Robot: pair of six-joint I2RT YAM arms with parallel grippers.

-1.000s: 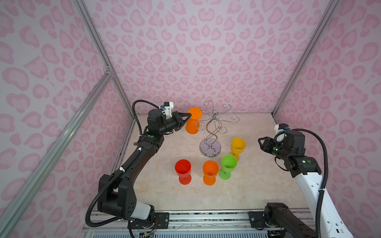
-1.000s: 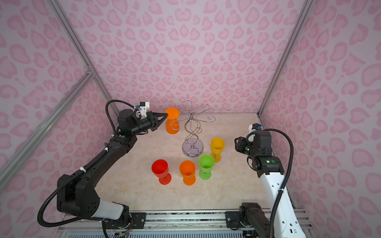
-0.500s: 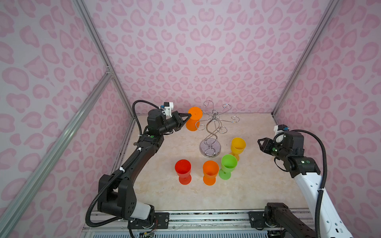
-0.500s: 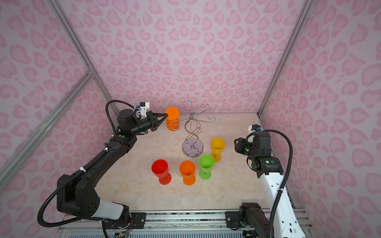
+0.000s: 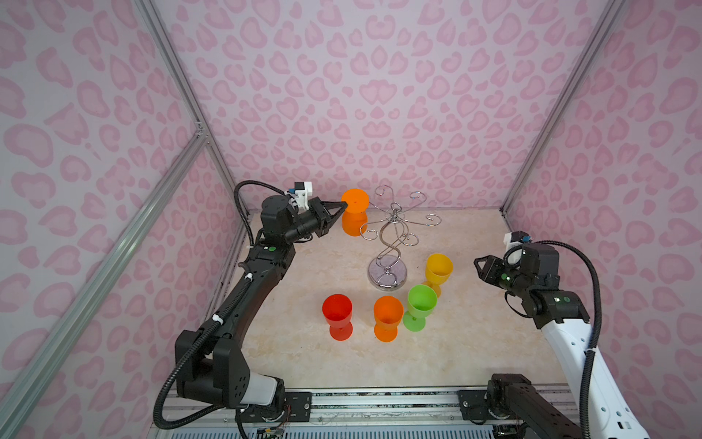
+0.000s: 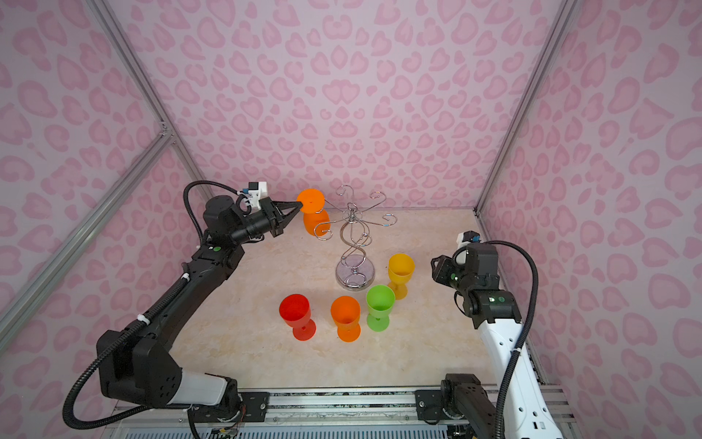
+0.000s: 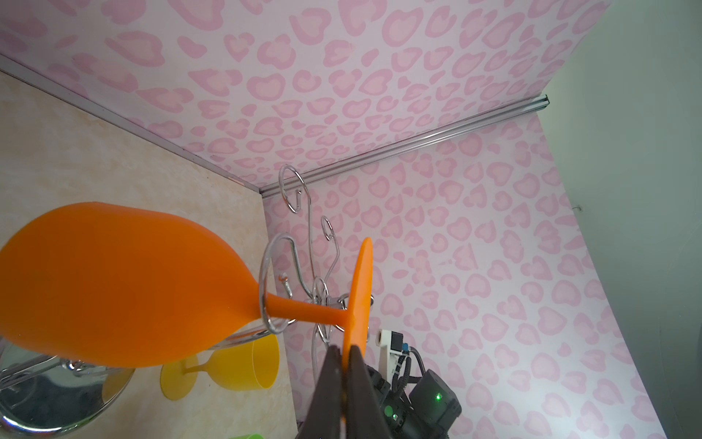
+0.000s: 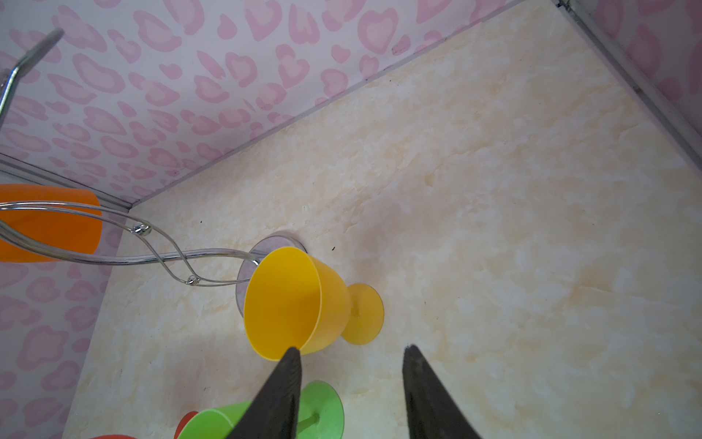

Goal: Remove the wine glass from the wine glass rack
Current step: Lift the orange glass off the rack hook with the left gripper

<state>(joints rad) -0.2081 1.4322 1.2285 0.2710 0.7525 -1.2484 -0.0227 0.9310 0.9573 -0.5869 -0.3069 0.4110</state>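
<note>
My left gripper [image 7: 345, 352] pinches the edge of the flat round foot of an orange plastic wine glass [image 7: 125, 292], both fingers pressed tight against it. The glass hangs upside down, its stem threaded through a curled arm of the shiny chrome wire rack [image 5: 387, 273] (on the rack's left side in both top views). My right gripper [image 8: 351, 353] hovers with fingers spread and empty, near an upright yellow plastic goblet [image 8: 288, 304] on the beige marbled table [image 5: 475, 342].
</note>
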